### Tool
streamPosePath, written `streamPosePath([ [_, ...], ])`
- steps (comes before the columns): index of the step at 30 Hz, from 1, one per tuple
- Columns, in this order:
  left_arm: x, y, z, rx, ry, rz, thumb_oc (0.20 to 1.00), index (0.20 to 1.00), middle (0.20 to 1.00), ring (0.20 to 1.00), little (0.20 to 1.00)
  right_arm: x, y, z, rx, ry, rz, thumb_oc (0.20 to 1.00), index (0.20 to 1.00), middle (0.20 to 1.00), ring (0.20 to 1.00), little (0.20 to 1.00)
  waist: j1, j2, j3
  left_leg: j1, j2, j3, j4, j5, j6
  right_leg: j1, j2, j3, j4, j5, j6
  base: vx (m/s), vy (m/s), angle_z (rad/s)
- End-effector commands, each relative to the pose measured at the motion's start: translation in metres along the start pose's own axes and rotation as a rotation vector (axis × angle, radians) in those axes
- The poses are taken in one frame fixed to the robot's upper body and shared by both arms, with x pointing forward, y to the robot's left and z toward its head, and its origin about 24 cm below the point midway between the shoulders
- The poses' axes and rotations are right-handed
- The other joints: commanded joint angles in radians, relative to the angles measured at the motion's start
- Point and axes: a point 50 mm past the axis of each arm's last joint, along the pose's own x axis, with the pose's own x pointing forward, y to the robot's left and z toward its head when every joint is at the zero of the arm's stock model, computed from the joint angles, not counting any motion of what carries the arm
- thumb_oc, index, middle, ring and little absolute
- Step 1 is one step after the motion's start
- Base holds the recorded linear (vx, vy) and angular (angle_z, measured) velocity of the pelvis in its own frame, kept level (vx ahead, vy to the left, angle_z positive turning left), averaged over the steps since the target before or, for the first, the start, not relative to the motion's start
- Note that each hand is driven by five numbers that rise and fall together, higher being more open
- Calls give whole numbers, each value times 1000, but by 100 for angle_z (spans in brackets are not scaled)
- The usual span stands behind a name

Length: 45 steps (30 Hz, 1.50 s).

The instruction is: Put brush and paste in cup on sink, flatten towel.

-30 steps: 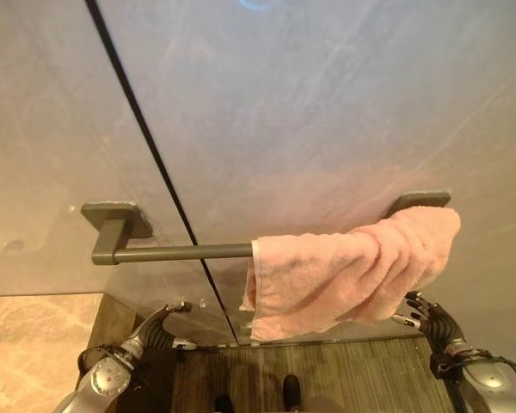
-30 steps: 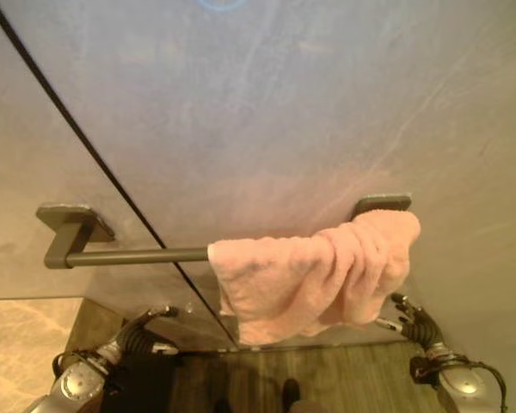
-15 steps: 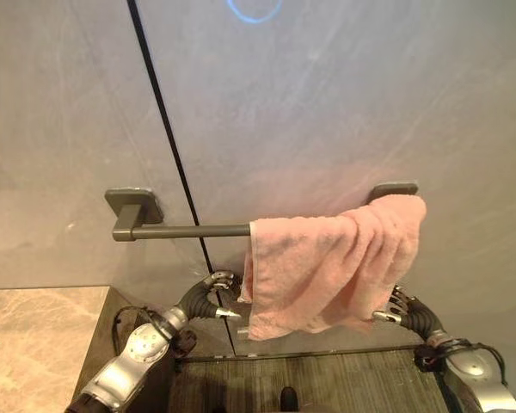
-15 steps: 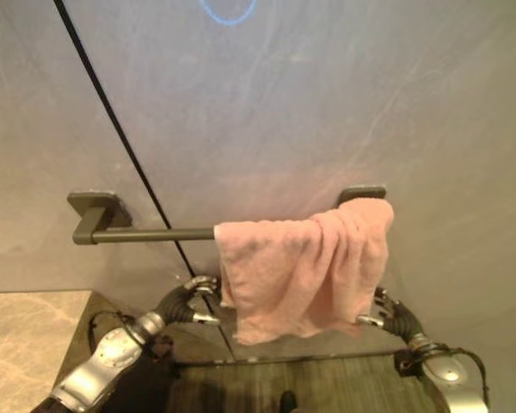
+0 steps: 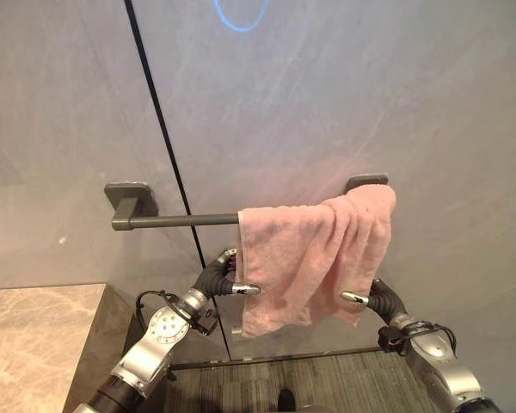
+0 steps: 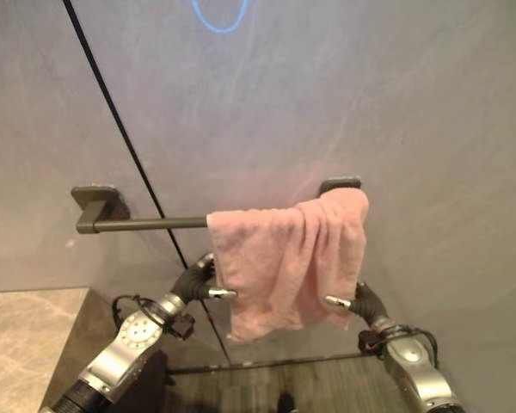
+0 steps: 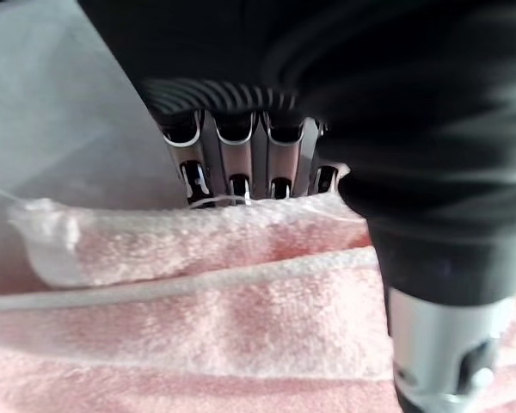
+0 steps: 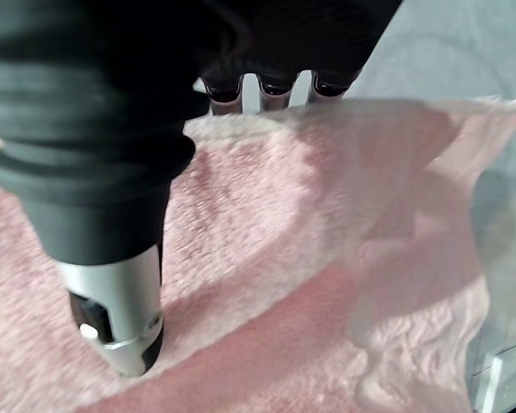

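Note:
A pink towel (image 5: 310, 249) hangs bunched over the right half of a grey wall bar (image 5: 176, 220). My left hand (image 5: 215, 277) is at the towel's left edge, about halfway down. In the left wrist view its fingers (image 7: 232, 163) go behind the towel (image 7: 198, 318) and its thumb (image 7: 439, 344) lies on the front, open around the edge. My right hand (image 5: 380, 301) is at the towel's lower right edge. In the right wrist view its thumb (image 8: 112, 318) presses the front of the towel (image 8: 310, 258) with the fingers (image 8: 275, 84) behind it.
The bar's left half is bare, ending at a wall bracket (image 5: 129, 194). A dark seam (image 5: 155, 112) runs down the grey wall behind the bar. A marble counter (image 5: 34, 344) sits at the lower left, and wood-grain floor (image 5: 327, 374) lies below the towel.
Both hands have risen and closed in on the towel: the left onto its left edge, the right onto its lower right edge. The camera has shifted too.

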Motion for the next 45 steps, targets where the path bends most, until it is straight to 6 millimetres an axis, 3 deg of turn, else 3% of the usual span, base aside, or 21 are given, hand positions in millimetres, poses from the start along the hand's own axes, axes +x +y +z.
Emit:
streamPosePath([
  [1, 22, 0, 31, 25, -151, -13, 1000, 1000, 1000, 1000, 1000, 42, 57, 138, 116, -602, 243, 1000, 1000, 1000, 1000, 1000, 45, -46, -65, 25, 54, -4, 52, -29, -26, 5, -174, 23, 20, 33, 126, 11, 8, -4],
  [2, 26, -5, 31, 16, -148, -34, 696, 696, 696, 696, 696, 45, 65, 142, 167, -617, 265, 1000, 1000, 1000, 1000, 1000, 45, -46, -66, 26, 54, -3, 52, -30, -26, 6, -175, 22, 19, 33, 126, 11, 14, -5],
  [3, 29, -6, 29, 15, -137, -38, 360, 360, 360, 360, 360, 49, 72, 142, 198, -612, 270, 420, 420, 420, 420, 420, 46, -46, -65, 27, 54, 0, 51, -29, -27, 7, -176, 23, 16, 37, 128, 8, 21, -6],
  [4, 29, -7, 27, 7, -128, -32, 206, 206, 206, 206, 206, 50, 74, 143, 202, -613, 266, 200, 200, 200, 200, 200, 46, -46, -64, 27, 53, 2, 49, -28, -26, 6, -177, 25, 14, 40, 129, 2, 15, -9],
  [9, 26, -10, 11, -21, -58, -21, 200, 200, 200, 200, 200, 50, 81, 143, 201, -607, 275, 200, 200, 200, 200, 200, 49, -46, -61, 29, 50, 10, 40, -24, -25, 0, -182, 31, 3, 53, 135, -5, 13, 0],
  [15, 21, -9, 8, -2, -48, -11, 200, 200, 200, 200, 200, 40, 83, 149, 251, -659, 291, 200, 200, 200, 200, 200, 58, -52, -56, 22, 49, 9, 20, -11, -26, -7, -189, 24, -11, 67, 140, -1, 5, 2],
  [22, 15, 7, 36, -28, -178, 83, 200, 200, 200, 200, 200, 14, 89, 172, 260, -803, 343, 200, 200, 200, 200, 200, 62, -64, -55, -2, 54, -14, 1, 7, -34, -8, -193, -4, -21, 71, 140, 2, 0, 6],
  [27, 0, 24, 56, -69, -277, 184, 200, 200, 200, 200, 200, -4, 103, 183, 231, -861, 444, 200, 200, 200, 200, 200, 73, -77, -49, -17, 56, -26, 1, 10, -37, -9, -193, -19, -25, 70, 138, 12, -2, 9],
  [33, -21, 38, 57, -56, -294, 274, 200, 200, 200, 200, 200, -19, 111, 189, 125, -904, 509, 200, 200, 200, 200, 200, 86, -89, -41, -27, 57, -32, 1, 12, -39, -11, -195, -28, -26, 71, 139, 4, 8, 2],
  [37, -33, 42, 47, -61, -252, 311, 200, 200, 200, 200, 200, -24, 111, 187, 64, -905, 506, 200, 200, 200, 200, 200, 90, -97, -39, -34, 58, -35, 1, 12, -39, -11, -198, -32, -26, 71, 141, 0, 2, 1],
  [42, -37, 42, 14, -84, -106, 366, 200, 200, 200, 200, 200, 0, 110, 155, 63, -737, 414, 200, 200, 200, 200, 200, 102, -105, -34, -40, 53, -45, 1, 13, -35, -10, -201, -41, -25, 71, 141, -2, 8, 8],
  [45, -32, 44, 12, -94, -106, 399, 200, 200, 200, 200, 200, 4, 108, 148, 79, -714, 357, 200, 200, 200, 200, 200, 101, -106, -33, -42, 52, -44, 1, 12, -33, -10, -204, -41, -26, 73, 143, -8, 14, 5],
])
